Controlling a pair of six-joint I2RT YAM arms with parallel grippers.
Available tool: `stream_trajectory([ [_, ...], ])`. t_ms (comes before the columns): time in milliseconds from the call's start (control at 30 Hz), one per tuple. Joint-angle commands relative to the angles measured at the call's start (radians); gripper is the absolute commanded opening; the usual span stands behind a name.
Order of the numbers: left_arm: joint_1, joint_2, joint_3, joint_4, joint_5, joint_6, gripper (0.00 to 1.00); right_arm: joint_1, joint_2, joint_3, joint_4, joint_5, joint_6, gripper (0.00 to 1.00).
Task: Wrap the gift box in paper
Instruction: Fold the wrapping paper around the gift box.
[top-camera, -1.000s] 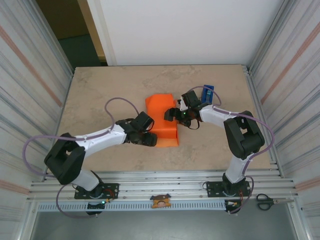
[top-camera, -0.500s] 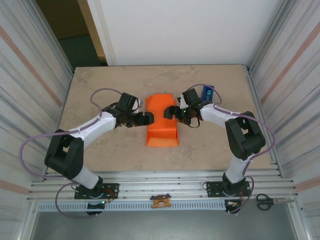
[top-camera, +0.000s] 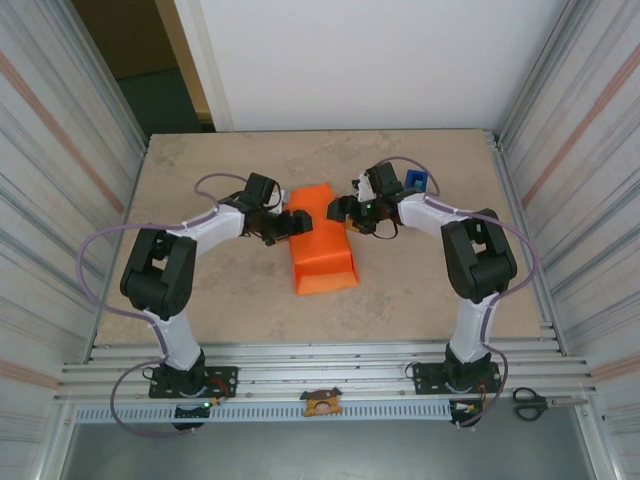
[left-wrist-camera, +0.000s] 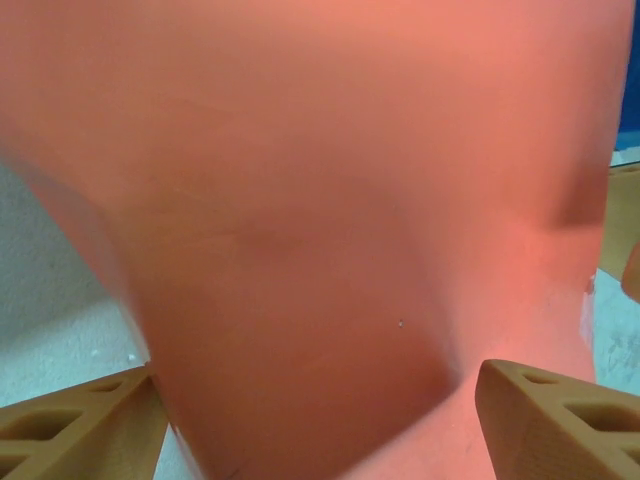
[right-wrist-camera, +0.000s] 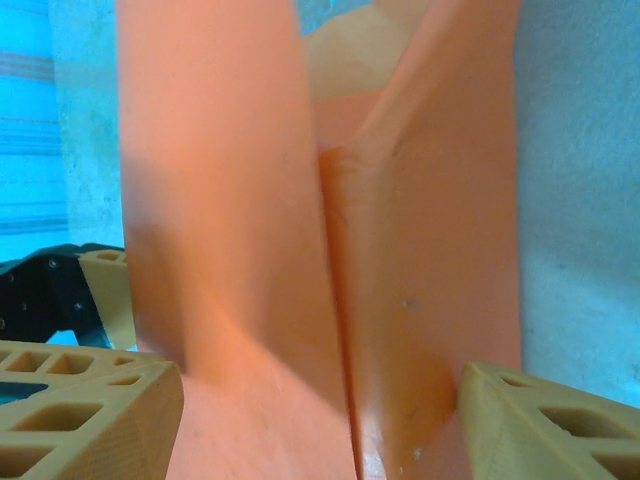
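Note:
The paper (top-camera: 322, 245) is a plain orange sheet folded into a long wrapped bundle in the middle of the table. The gift box is hidden under it. My left gripper (top-camera: 291, 225) is open against the bundle's far left side. In the left wrist view the paper (left-wrist-camera: 330, 200) bulges between the spread fingers (left-wrist-camera: 80, 430). My right gripper (top-camera: 341, 211) is open at the bundle's far right corner. In the right wrist view a raised crease of the paper (right-wrist-camera: 330, 280) runs between its fingers (right-wrist-camera: 550, 425).
A blue tape dispenser (top-camera: 415, 182) stands just behind the right gripper. Scissors (top-camera: 530, 403) lie on the rail at the front right. Corrugated walls close in both sides of the table (top-camera: 200, 180).
My left arm swung from the bundle's near left side up to its far left side. The right gripper shifted slightly back. The paper now lies slightly tilted, its far end narrower.

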Motion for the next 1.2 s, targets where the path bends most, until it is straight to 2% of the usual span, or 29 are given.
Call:
stream_trajectory([
  [0,-0.003,0.004,0.026,0.046,0.041,-0.04,0.8,-0.003,0.043,0.06,-0.02,-0.074,-0.001,0.71],
  [167,-0.001,-0.017,0.028,-0.01,-0.025,-0.005,0.81,-0.019,-0.043,0.027,-0.043,-0.009,-0.023,0.77],
  [300,-0.001,-0.04,0.027,-0.034,-0.028,0.02,0.83,-0.056,-0.221,-0.099,-0.046,0.083,-0.047,0.79],
  [433,-0.005,-0.07,0.016,-0.041,-0.027,0.048,0.84,-0.09,-0.378,-0.283,-0.01,0.114,-0.03,0.75],
  [600,-0.023,-0.154,-0.023,-0.035,-0.069,0.133,0.84,-0.095,-0.523,-0.498,0.035,0.126,0.024,0.65],
  [833,-0.121,-0.248,-0.021,-0.104,-0.215,0.401,0.83,-0.093,-0.556,-0.666,0.179,0.069,0.132,0.49],
  [900,-0.136,-0.249,-0.005,-0.139,-0.25,0.411,0.84,-0.086,-0.537,-0.675,0.195,0.058,0.135,0.47],
  [1000,-0.15,-0.254,-0.005,-0.144,-0.23,0.435,0.84,-0.072,-0.513,-0.683,0.21,0.054,0.131,0.43],
  [1167,-0.283,-0.248,0.022,-0.175,-0.434,0.641,0.86,-0.061,-0.476,-0.685,0.231,0.049,0.13,0.37],
])
